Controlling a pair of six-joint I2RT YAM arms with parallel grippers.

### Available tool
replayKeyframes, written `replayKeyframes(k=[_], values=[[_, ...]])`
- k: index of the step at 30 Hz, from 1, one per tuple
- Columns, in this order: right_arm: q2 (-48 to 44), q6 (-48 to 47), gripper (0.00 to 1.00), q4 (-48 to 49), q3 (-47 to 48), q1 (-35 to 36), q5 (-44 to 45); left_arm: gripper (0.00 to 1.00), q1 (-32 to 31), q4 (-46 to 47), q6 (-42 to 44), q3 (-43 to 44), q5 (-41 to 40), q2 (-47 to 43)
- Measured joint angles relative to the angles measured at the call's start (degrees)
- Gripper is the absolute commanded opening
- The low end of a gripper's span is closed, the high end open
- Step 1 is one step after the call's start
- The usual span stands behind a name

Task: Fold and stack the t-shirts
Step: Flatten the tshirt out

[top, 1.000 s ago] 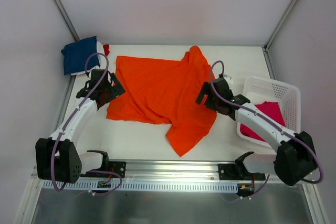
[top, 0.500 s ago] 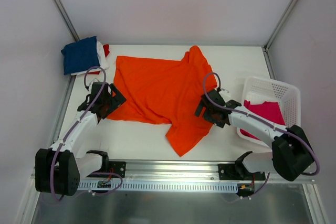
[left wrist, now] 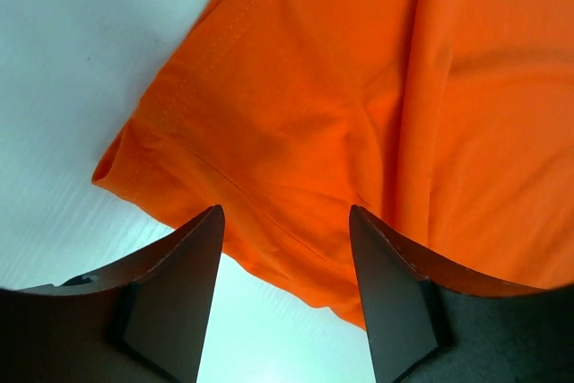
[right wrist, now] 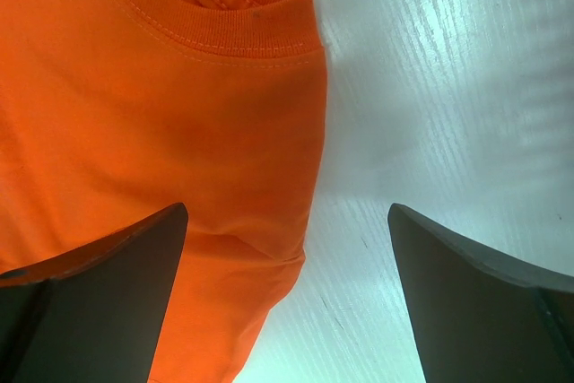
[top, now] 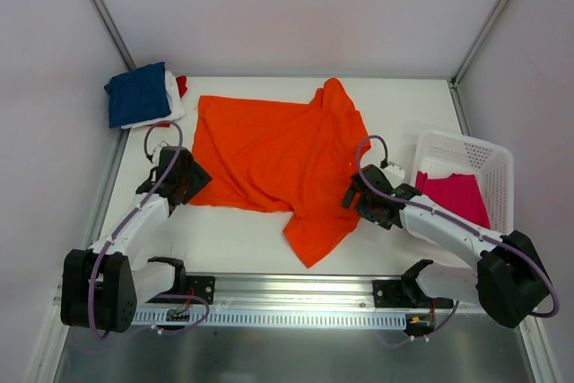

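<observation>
Overhead, an orange t-shirt [top: 269, 154] lies spread and rumpled across the middle of the white bench [top: 242, 239], one part trailing toward the near edge. At the far left corner sits a folded navy t-shirt [top: 136, 93] on top of a white t-shirt [top: 173, 96], with a sliver of red cloth [top: 182, 84] just behind them. On the right stands a white lattice basket [top: 502, 163] holding a pink t-shirt [top: 457, 196]. The left end effector [top: 193, 181] is low at the orange shirt's near left corner. The right end effector [top: 352, 195] is at the shirt's right edge, between the cloth and the basket.

Next, the left wrist view. The left end effector [left wrist: 285, 217] has its two dark fingers [left wrist: 170, 302] apart, not pressed together. A hemmed corner of the orange t-shirt [left wrist: 359, 87] fills the gap between them. From here I cannot tell whether the fingers touch the cloth. Bare bench [left wrist: 72, 60] shows to the left and below the hem.

Finally, the right wrist view. The right end effector [right wrist: 287, 213] is spread wide and pinches nothing. Its left finger [right wrist: 108, 284] is over the orange t-shirt [right wrist: 134, 114] and its right finger [right wrist: 475, 302] over bare bench [right wrist: 448, 87]. The shirt's ribbed collar [right wrist: 233, 29] lies at the top, and the cloth's edge runs down between the fingers.
</observation>
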Motion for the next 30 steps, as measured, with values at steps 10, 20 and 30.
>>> replayKeyframes(k=[10, 20, 30], values=[[-1.14, -0.07, 0.99, -0.37, 0.0, 0.11, 1.05, 0.76, 0.0, -2.08, -2.08, -1.01, -6.32, -0.02], [-3.15, -0.31, 0.99, -1.05, -0.09, 0.11, 1.51, 0.56, 0.0, -2.47, -5.29, -2.43, -7.02, 2.91], [-4.22, -0.7, 0.99, -1.33, -1.51, 0.13, 1.55, 0.51, 0.0, -0.85, -6.14, -2.47, -7.82, 4.5]])
